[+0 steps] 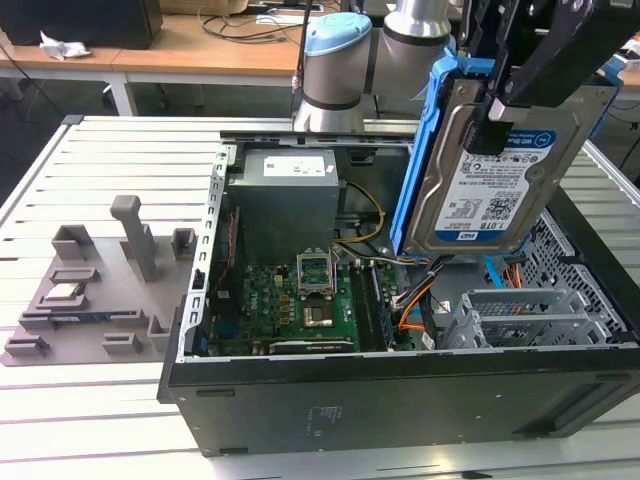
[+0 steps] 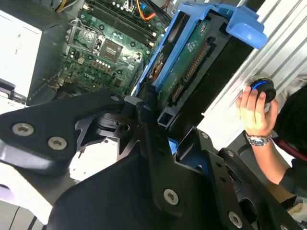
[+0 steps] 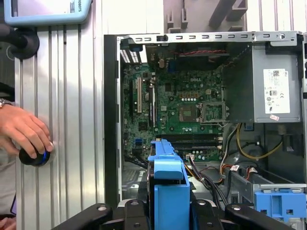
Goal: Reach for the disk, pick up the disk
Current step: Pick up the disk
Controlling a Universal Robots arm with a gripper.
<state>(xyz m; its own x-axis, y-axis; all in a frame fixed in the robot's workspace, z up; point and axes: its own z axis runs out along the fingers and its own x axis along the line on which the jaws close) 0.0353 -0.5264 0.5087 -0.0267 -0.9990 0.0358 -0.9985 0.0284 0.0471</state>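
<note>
The disk point(image 1: 490, 195), a silver-grey hard drive with a blue-and-white label and blue side rails, hangs tilted and nearly upright above the open computer case point(image 1: 400, 380), toward the exterior view's right. My gripper point(image 1: 495, 125) is shut on its upper part, one black finger lying across the labelled face. In the second wrist view the disk point(image 2: 189, 62) shows its green circuit-board underside inside the blue rails, with the gripper point(image 2: 156, 109) clamped at its near end. The first wrist view looks down the disk's blue rail point(image 3: 168, 187), which sits between the black fingers point(image 3: 132, 213).
Below the disk lie the motherboard point(image 1: 300, 295), power supply point(image 1: 285, 200), cables and a metal drive cage point(image 1: 520, 315). A grey fixture plate point(image 1: 90, 295) holding a small chip sits at the exterior view's left. A person's hand point(image 3: 26, 132) rests on a black knob on the slatted table point(image 3: 67, 120).
</note>
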